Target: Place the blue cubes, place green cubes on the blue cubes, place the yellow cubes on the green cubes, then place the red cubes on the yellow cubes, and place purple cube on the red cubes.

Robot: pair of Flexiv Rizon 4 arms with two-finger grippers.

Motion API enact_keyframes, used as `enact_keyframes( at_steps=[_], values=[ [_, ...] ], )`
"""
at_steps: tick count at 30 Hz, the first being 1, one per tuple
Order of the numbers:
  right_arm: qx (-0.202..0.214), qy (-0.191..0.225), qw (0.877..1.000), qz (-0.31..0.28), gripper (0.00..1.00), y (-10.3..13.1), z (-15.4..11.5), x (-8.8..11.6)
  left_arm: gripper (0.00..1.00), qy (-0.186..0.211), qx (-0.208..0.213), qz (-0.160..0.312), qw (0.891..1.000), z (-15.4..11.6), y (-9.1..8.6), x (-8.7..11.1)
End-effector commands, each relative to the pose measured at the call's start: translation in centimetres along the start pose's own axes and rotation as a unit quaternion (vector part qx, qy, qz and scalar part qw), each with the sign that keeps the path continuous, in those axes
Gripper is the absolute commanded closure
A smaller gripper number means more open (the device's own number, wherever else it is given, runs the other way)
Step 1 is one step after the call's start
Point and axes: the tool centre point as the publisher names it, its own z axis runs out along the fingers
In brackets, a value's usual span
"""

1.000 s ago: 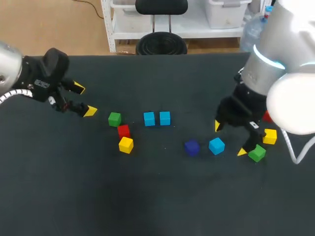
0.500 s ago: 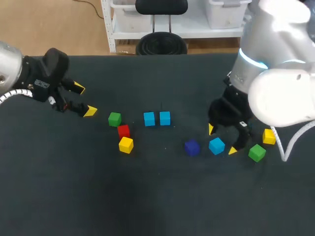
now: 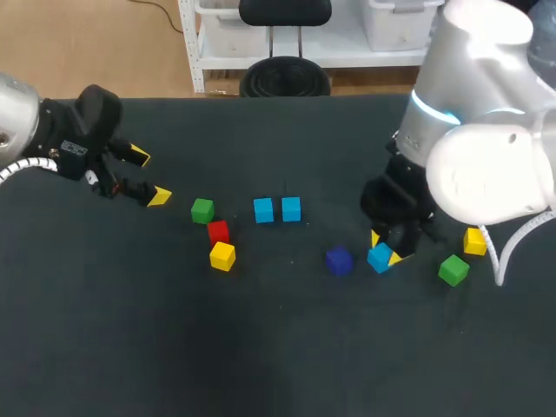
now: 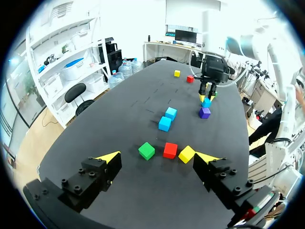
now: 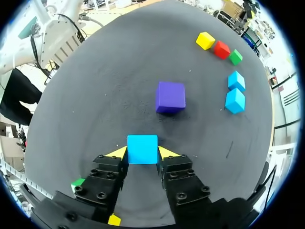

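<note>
Over desk (image 3: 278, 347) left side, left tool (image 3: 149, 177) fingers apart, green cube (image 3: 202, 209), red cube (image 3: 218, 231), yellow cube (image 3: 222, 255) clustered ahead of it; right tool (image 5: 142, 153) clamped on lone blue cube (image 5: 142, 148), with purple cube (image 5: 170, 97) just ahead of its tips.

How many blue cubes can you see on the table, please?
3: two blue cubes side by side mid-table, the third blue cube between the right gripper's fingers. The right arm may hide others.
</note>
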Motion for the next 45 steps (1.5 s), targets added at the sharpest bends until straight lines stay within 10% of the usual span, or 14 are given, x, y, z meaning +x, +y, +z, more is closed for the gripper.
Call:
enact_keyframes(
  at_steps=[1, 23, 45],
  values=[
    [0.006, 0.008, 1.000, 0.012, 1.00, 0.0, -0.6, -0.5, 0.00, -0.004, 0.000, 0.001, 1.000, 0.0, 0.0, 0.2],
    [0.089, 0.021, 0.972, 0.215, 1.00, -3.2, -3.7, 0.4, 0.00, -0.004, 0.000, 0.001, 1.000, 0.0, 0.0, 0.2],
    [0.128, -0.002, 0.965, 0.227, 1.00, -9.1, -3.3, -0.1, 0.00, -0.004, 0.000, 0.001, 1.000, 0.0, 0.0, 0.2]
  ],
)
